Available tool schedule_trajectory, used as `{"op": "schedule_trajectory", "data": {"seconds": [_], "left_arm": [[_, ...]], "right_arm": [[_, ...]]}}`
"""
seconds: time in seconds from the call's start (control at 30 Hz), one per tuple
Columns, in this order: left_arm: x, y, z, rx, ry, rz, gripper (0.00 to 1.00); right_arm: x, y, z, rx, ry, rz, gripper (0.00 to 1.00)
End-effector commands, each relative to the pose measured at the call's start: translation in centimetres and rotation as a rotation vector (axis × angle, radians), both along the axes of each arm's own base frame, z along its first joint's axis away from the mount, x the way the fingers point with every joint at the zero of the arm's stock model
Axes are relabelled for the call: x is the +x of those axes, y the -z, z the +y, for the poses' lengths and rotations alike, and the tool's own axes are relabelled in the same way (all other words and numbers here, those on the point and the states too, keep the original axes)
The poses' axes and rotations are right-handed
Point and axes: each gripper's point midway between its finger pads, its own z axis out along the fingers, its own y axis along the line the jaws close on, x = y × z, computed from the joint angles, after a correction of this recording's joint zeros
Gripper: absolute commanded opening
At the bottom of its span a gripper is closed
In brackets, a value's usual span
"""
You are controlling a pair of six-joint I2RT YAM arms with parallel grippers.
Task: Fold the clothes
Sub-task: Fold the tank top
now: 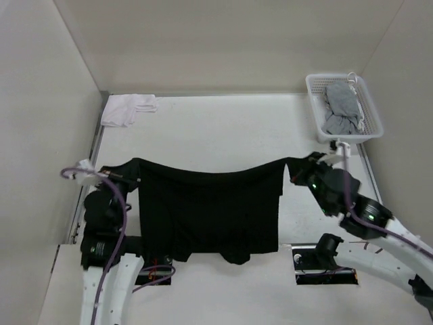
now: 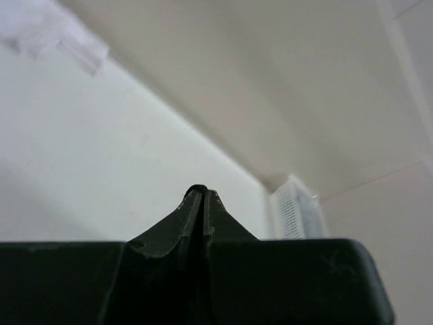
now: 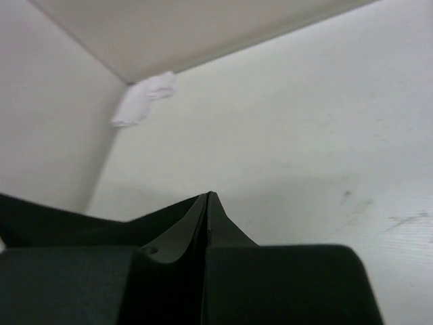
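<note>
You have the black T-shirt (image 1: 210, 210) strung between both arms, over the near half of the table (image 1: 223, 128); its top edge runs from the left gripper (image 1: 133, 164) to the right gripper (image 1: 292, 166), sagging a little in the middle; the body hangs toward the arm bases, with a small lump of fabric at the bottom hem; whether the hem touches the table you cannot tell; left gripper clenched on the shirt's left corner, its fingers (image 2: 183, 217) pressed flat together in the wrist view; right gripper clenched on the right corner, black fabric trailing off to the left of its fingers (image 3: 189, 218); a white cloth (image 1: 128, 110) lies at the far left corner; a white basket (image 1: 312, 101) at the far right holds grey garments (image 1: 340, 108)
</note>
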Motion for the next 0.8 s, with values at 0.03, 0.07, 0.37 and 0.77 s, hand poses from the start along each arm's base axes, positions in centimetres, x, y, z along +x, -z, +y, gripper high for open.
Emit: {"op": "schedule_trajectory", "data": {"seconds": [0.03, 0.07, 0.37, 0.77], "left_arm": [[7.0, 9.0, 0.0, 0.035, -0.026, 0.231, 0.01], [8.6, 10.4, -0.1, 0.038, -0.027, 0.259, 0.02], [23.0, 15.1, 0.6, 0.029, -0.094, 0.344, 0.02], [22.5, 15.0, -1.4, 0.028, -0.025, 0.328, 0.02]], "right_arm": [[7.5, 4.2, 2.1, -0.048, -0.014, 0.050, 0.01], [10.0, 5.6, 2.0, -0.028, -0.019, 0.086, 0.00], [28.2, 13.2, 0.9, 0.040, 0.069, 0.272, 0.00], [27.0, 15.0, -1.3, 0.070, 0.111, 0.312, 0.01]]}}
